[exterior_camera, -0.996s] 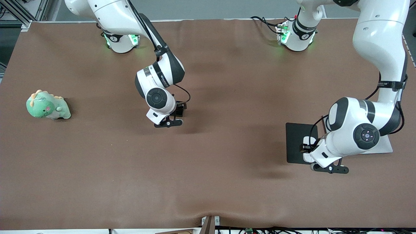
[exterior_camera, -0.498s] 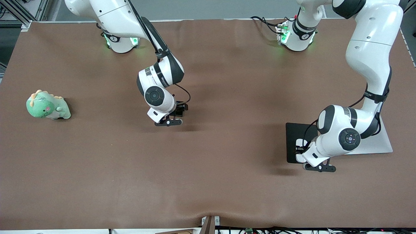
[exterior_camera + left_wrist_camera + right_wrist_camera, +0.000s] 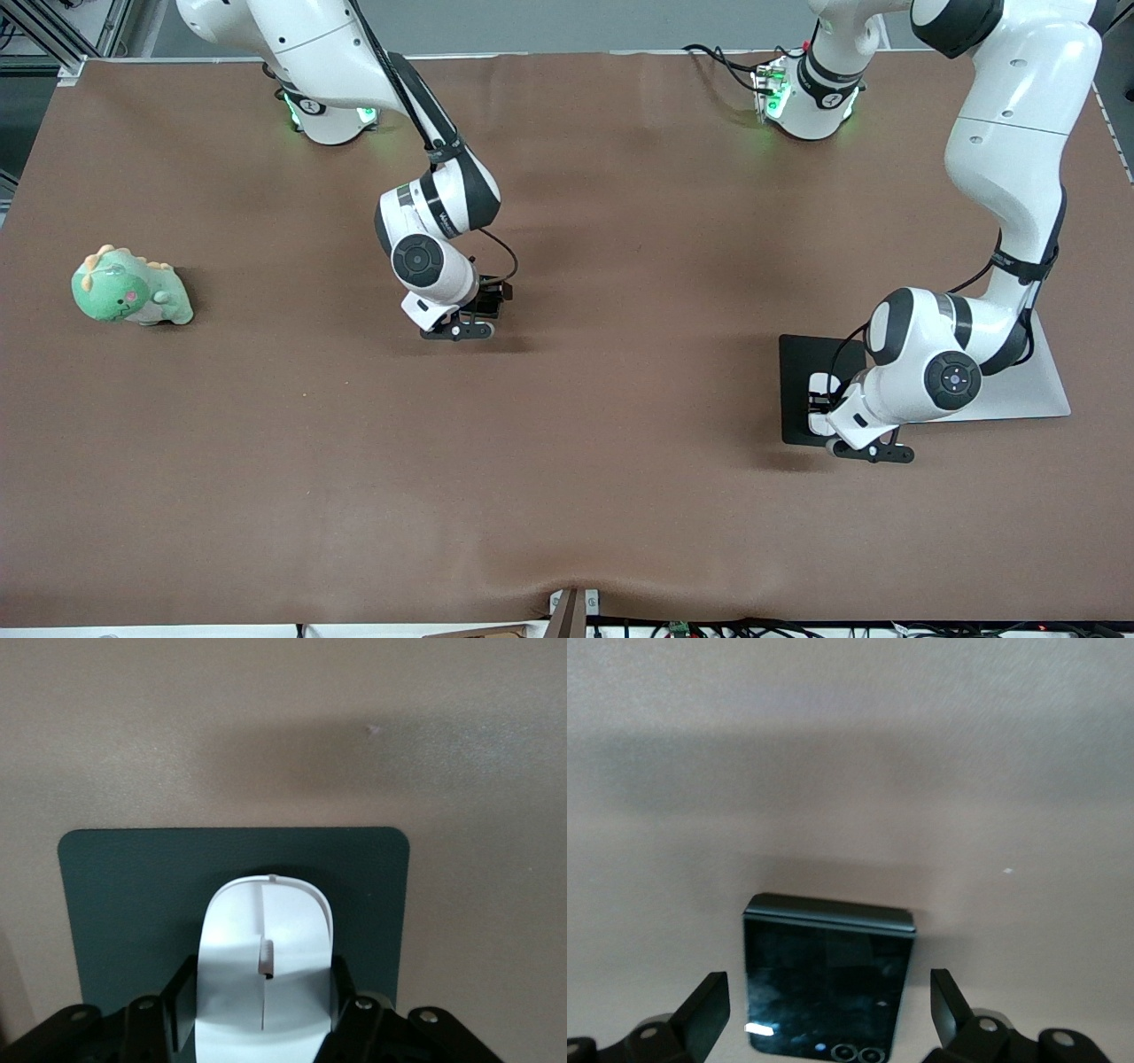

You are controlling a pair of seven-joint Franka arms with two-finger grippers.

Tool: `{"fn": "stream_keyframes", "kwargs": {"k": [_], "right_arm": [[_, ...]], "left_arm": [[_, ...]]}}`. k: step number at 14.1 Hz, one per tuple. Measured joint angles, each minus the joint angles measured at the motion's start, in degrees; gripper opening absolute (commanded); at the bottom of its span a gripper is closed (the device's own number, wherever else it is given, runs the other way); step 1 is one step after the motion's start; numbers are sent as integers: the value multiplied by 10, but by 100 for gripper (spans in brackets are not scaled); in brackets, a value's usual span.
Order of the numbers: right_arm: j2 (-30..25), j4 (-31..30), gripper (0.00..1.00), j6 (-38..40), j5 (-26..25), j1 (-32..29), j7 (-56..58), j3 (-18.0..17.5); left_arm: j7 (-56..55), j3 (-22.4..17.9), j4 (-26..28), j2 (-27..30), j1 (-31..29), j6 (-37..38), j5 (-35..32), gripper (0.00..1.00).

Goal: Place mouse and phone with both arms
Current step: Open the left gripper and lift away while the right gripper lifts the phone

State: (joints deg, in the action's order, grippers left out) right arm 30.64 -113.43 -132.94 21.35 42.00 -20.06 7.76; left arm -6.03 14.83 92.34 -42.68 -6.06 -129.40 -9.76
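The white mouse (image 3: 266, 921) is between the fingers of my left gripper (image 3: 262, 997), which is shut on its sides. It is low over or on the black mouse pad (image 3: 133, 904). In the front view the left gripper (image 3: 819, 404) is over the pad (image 3: 800, 353), and a bit of the mouse (image 3: 820, 386) shows. The black phone (image 3: 828, 943) lies flat on the brown table. My right gripper (image 3: 828, 997) is open and low around it, with gaps on both sides. In the front view the right gripper (image 3: 485, 307) hides the phone.
A green plush dinosaur (image 3: 129, 288) lies toward the right arm's end of the table. A flat white board (image 3: 1047, 390) lies beside the mouse pad, partly under the left arm. The brown table top is smooth near the front edge.
The left arm has come down with the mouse onto the pad. The right gripper has dropped slightly over the phone.
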Motion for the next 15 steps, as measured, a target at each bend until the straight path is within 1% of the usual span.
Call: {"fn": "stream_keyframes", "kwargs": {"k": [2, 6, 9, 10, 11, 12, 15], "right_arm": [[1, -1, 100, 0, 13, 4, -1, -1], [7, -3, 100, 0, 14, 10, -14, -1], [13, -4, 100, -1, 14, 14, -16, -1], [15, -5, 82, -2, 14, 14, -17, -1], [15, -5, 17, -2, 14, 15, -18, -1], [15, -6, 0, -1, 14, 15, -20, 0], [13, -4, 0, 12, 16, 14, -25, 4]], "left_arm": [[0, 1, 0, -4, 0, -3, 0, 100], [0, 1, -1, -5, 0, -7, 0, 100], [0, 7, -5, 10, 0, 0, 0, 100], [0, 9, -5, 25, 1, 18, 0, 100], [0, 10, -5, 43, 1, 40, 0, 100], [0, 11, -5, 66, 1, 66, 0, 100], [-1, 20, -4, 137, 1, 135, 0, 100]]}}
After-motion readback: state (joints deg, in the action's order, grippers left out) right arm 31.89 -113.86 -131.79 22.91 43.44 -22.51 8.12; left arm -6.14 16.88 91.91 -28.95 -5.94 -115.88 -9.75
